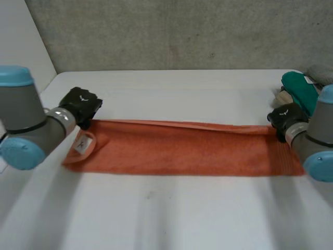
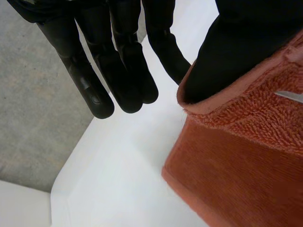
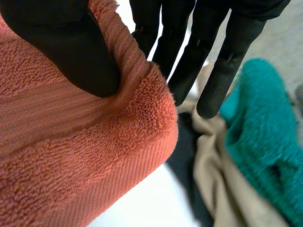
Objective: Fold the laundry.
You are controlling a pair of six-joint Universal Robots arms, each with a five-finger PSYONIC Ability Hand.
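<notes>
An orange towel [image 1: 177, 148] lies across the table as a long band, folded lengthwise, with a white label [image 1: 83, 145] on its turned-up left end. My left hand [image 1: 80, 104] is at the towel's far left corner. In its wrist view the thumb [image 2: 236, 47] is against the towel's edge [image 2: 236, 156] and the straight fingers [image 2: 123, 61] stand just beyond it. My right hand [image 1: 285, 117] is at the far right corner. There the thumb [image 3: 71, 47] presses into the towel [image 3: 71, 142] and the straight fingers [image 3: 213, 56] stand behind the raised corner.
A pile of other laundry [image 1: 302, 88] sits at the table's far right, just beyond my right hand: a teal cloth [image 3: 265, 142], a beige cloth [image 3: 213, 179] and something dark. A grey wall runs behind the table. White table lies in front of the towel.
</notes>
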